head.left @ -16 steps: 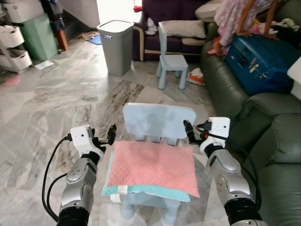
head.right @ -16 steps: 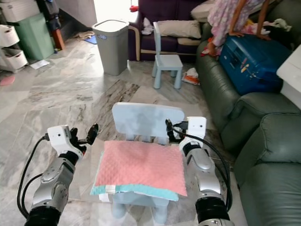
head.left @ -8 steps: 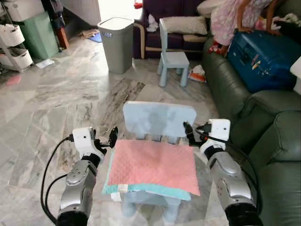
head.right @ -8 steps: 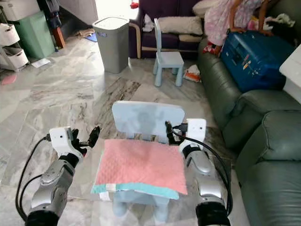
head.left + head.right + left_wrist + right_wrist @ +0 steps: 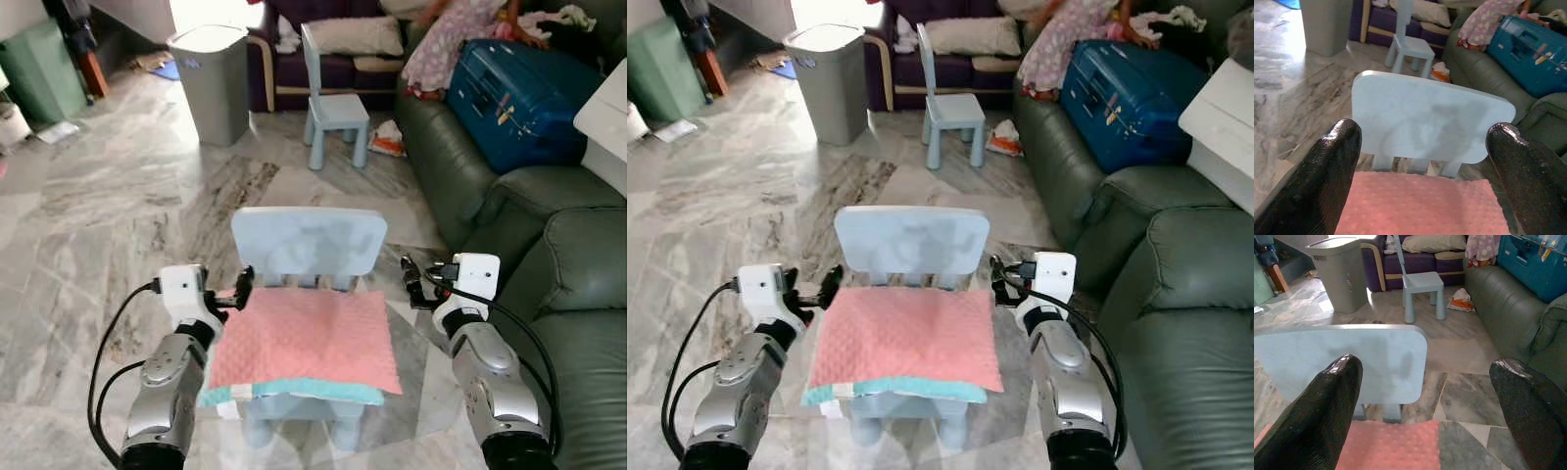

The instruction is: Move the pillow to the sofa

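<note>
From the left eye view, a pink pillow (image 5: 306,340) with a teal underside lies flat on the seat of a small pale blue chair (image 5: 307,242), its rear edge against the foot of the chair's backrest. The left gripper (image 5: 242,286) hovers just beside the pillow's rear left corner, and the right gripper (image 5: 412,285) hangs near the rear right corner, apart from the fabric. A dark green sofa (image 5: 549,255) stands to the right of the chair, with a blue suitcase (image 5: 522,97) lying on its far cushions and a person (image 5: 446,44) in a pink patterned garment bending over beyond the suitcase. Behind the chair stand a second small blue chair (image 5: 330,102) and a grey bin (image 5: 209,81) on the marble floor (image 5: 108,206).

The right eye view gives the same arrangement, with the pillow centred on the chair seat between the two silver arms.

In the left wrist view, the two black fingers (image 5: 1327,171) stand wide apart, framing the chair's backrest with the pink pillow low between them, neither touching it.

In the right wrist view, the fingers (image 5: 1317,411) are likewise spread apart, the backrest edge and a corner of the pillow lying between them, the sofa beyond.
</note>
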Available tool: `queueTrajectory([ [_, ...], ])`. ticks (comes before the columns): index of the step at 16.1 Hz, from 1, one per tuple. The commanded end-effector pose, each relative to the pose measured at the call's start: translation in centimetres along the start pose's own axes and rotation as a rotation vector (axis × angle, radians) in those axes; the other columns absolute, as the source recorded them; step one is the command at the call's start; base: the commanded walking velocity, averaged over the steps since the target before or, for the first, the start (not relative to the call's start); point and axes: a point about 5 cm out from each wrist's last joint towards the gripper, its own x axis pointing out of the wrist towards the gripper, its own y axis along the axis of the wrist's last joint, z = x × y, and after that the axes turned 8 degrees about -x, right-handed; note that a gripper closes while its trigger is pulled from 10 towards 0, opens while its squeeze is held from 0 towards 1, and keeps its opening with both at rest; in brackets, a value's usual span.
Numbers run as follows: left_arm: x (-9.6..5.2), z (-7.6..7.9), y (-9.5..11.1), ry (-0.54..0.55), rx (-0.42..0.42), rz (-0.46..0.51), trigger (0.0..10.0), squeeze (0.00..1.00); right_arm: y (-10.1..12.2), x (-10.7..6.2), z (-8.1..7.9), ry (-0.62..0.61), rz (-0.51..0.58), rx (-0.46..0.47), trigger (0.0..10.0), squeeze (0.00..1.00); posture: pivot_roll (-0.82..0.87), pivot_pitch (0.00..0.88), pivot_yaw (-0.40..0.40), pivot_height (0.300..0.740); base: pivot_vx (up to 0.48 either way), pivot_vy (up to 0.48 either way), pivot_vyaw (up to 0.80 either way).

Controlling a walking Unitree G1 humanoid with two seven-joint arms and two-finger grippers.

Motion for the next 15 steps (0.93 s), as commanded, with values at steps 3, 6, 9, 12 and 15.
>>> queueTrajectory([
  [3, -0.27, -0.18, 0.17, 0.011, 0.014, 0.001, 10.0, 0.00, 0.77, 0.05, -0.45, 0.021, 0.025, -0.011, 10.0, 0.00, -0.10, 0.061, -0.017, 0.740, 0.000, 0.000, 0.00],
  [6, -0.30, -0.12, 0.13, 0.014, 0.015, 0.004, 10.0, 0.00, 1.02, 0.22, -0.50, 0.031, 0.029, -0.021, 10.0, 0.00, -0.10, 0.057, -0.025, 0.740, 0.000, 0.000, 0.00],
  [9, -0.50, -0.24, 0.03, 0.021, 0.019, 0.004, 10.0, 0.00, 1.07, 0.11, -0.57, 0.042, 0.032, -0.030, 10.0, 0.00, -0.11, 0.057, -0.028, 0.740, 0.000, 0.000, 0.00],
  [12, -0.75, -0.31, -0.20, 0.026, 0.019, -0.002, 10.0, 0.00, 1.02, -0.04, -0.75, 0.055, 0.030, -0.037, 10.0, 0.00, -0.11, 0.061, -0.030, 0.740, 0.000, 0.000, 0.00],
  [15, -0.97, -0.26, -0.44, 0.029, 0.018, -0.008, 10.0, 0.00, 1.01, -0.16, -1.06, 0.068, 0.031, -0.036, 10.0, 0.00, -0.11, 0.074, -0.033, 0.740, 0.000, 0.000, 0.00],
])
